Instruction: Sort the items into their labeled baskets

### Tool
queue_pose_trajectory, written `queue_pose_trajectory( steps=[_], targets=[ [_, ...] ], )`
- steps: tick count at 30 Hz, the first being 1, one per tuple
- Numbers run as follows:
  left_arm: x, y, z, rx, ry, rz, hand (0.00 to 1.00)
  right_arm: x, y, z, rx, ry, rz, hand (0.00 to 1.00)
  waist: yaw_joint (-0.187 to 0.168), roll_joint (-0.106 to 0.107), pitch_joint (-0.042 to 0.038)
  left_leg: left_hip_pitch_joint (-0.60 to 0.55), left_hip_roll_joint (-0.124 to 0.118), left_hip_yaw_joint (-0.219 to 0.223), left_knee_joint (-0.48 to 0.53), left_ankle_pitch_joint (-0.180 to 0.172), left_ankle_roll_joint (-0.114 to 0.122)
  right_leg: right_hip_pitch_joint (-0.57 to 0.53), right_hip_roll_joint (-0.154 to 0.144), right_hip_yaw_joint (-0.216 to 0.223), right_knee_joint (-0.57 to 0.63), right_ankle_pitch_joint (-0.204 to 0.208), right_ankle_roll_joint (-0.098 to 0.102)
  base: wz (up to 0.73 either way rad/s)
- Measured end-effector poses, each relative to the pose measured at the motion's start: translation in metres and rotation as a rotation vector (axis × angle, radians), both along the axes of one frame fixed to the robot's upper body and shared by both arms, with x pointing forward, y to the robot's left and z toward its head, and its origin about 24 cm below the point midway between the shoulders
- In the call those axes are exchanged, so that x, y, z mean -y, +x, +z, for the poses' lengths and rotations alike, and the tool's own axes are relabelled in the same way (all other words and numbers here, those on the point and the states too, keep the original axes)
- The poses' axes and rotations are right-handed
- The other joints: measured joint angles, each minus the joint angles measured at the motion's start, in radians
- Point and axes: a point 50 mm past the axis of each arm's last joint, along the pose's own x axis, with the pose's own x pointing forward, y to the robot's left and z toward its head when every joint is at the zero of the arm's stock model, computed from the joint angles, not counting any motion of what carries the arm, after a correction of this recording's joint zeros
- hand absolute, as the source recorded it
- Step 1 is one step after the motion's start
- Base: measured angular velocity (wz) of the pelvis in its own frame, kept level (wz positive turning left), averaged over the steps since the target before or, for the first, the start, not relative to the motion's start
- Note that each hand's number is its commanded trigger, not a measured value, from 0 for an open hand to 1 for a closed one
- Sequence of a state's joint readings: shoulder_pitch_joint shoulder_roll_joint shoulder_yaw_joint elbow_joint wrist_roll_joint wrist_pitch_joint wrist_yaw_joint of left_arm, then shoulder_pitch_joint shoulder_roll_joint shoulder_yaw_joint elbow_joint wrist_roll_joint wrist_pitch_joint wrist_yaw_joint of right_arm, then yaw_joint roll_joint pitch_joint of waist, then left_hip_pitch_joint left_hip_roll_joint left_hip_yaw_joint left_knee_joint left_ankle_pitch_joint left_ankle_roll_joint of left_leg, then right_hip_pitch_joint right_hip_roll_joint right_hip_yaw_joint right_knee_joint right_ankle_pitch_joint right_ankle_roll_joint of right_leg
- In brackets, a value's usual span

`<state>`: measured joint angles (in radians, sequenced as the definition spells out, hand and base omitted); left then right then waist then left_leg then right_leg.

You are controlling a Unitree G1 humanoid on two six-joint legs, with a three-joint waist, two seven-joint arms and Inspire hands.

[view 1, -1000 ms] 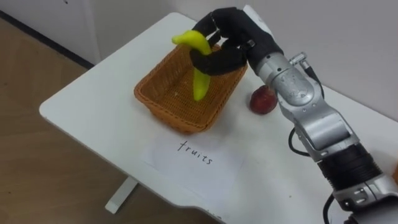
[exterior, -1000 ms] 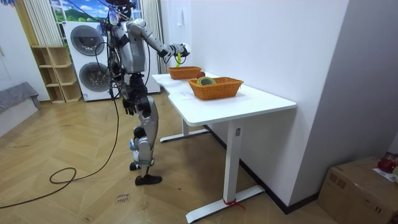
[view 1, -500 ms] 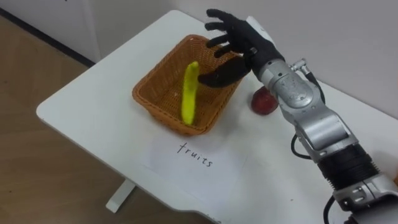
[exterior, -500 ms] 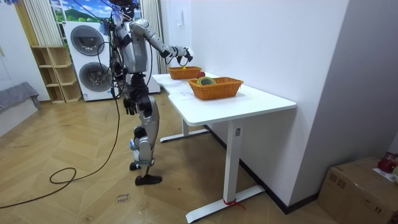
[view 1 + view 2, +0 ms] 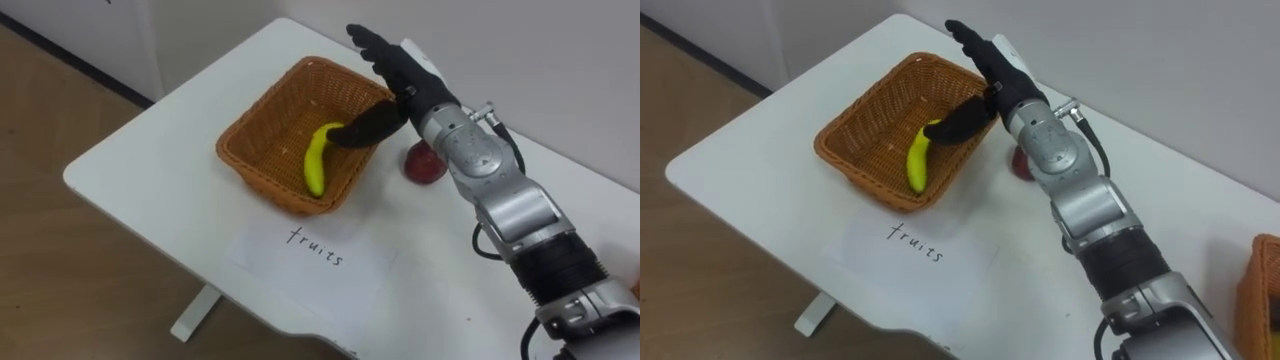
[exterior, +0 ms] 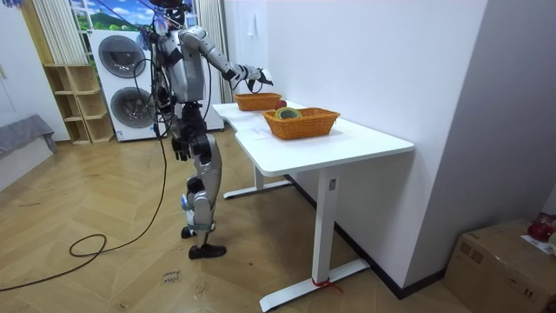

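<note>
A yellow banana [image 5: 318, 158] lies on the floor of the brown wicker fruit basket [image 5: 262, 128], free of any grip. Over the basket's right rim my right hand [image 5: 392, 70] hangs open, fingers stretched out and the thumb pointing down toward the banana. A red apple [image 5: 424, 163] rests on the white table [image 5: 150, 160] just right of the basket, partly behind my forearm. In the room view I stand at the table's end with the right hand [image 6: 249, 75] held out over the far basket [image 6: 258, 101].
A white paper label [image 5: 310, 250] lies on the table in front of the basket. A second wicker basket [image 6: 301, 122] holding supplies stands nearer the table's middle. The table's left edge and front edge drop to the wooden floor [image 5: 60, 280].
My right hand let go of the banana and opened; the banana fell from the hand into the basket and now lies flat on its floor.
</note>
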<state>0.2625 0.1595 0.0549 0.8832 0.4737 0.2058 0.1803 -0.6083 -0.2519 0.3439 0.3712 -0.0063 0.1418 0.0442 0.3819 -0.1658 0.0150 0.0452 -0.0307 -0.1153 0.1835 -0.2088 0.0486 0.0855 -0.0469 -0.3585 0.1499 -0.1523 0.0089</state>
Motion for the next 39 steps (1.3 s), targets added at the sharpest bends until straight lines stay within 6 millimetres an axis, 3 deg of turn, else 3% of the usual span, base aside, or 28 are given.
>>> queue_pose_trajectory(
  steps=[15, 29, 33, 39],
  targets=[
    [-0.001, -0.010, -0.001, -0.052, -0.002, 0.018, 0.00, 0.001, 0.000, -0.002, -0.008, 0.004, -0.006, 0.00, -0.002, 0.012, 0.0070, 0.001, -0.001, 0.000, 0.006, 0.000, 0.000, 0.004, 0.001, 0.008, 0.000, 0.000, 0.000, 0.00],
    [0.001, -0.011, -0.002, -0.040, -0.034, 0.016, 0.00, 0.006, 0.002, 0.005, 0.054, 0.084, -0.090, 0.00, -0.041, 0.036, -0.0006, 0.001, -0.001, 0.008, 0.009, 0.000, 0.000, 0.005, -0.001, 0.010, 0.000, 0.000, 0.000, 0.00],
    [0.002, -0.011, -0.002, -0.028, -0.039, 0.010, 0.00, 0.008, 0.002, 0.007, 0.091, 0.104, -0.126, 0.00, -0.053, 0.049, 0.0030, 0.001, -0.001, 0.011, 0.013, 0.000, 0.000, 0.004, -0.003, 0.008, 0.000, 0.000, 0.000, -0.02],
    [0.002, -0.010, -0.002, -0.020, -0.032, 0.009, 0.00, 0.011, 0.001, 0.003, 0.084, 0.116, -0.160, 0.00, -0.055, 0.060, 0.0023, 0.012, 0.000, 0.022, 0.013, 0.000, 0.000, 0.011, -0.002, 0.010, 0.002, 0.000, 0.000, -0.05]
  ],
)
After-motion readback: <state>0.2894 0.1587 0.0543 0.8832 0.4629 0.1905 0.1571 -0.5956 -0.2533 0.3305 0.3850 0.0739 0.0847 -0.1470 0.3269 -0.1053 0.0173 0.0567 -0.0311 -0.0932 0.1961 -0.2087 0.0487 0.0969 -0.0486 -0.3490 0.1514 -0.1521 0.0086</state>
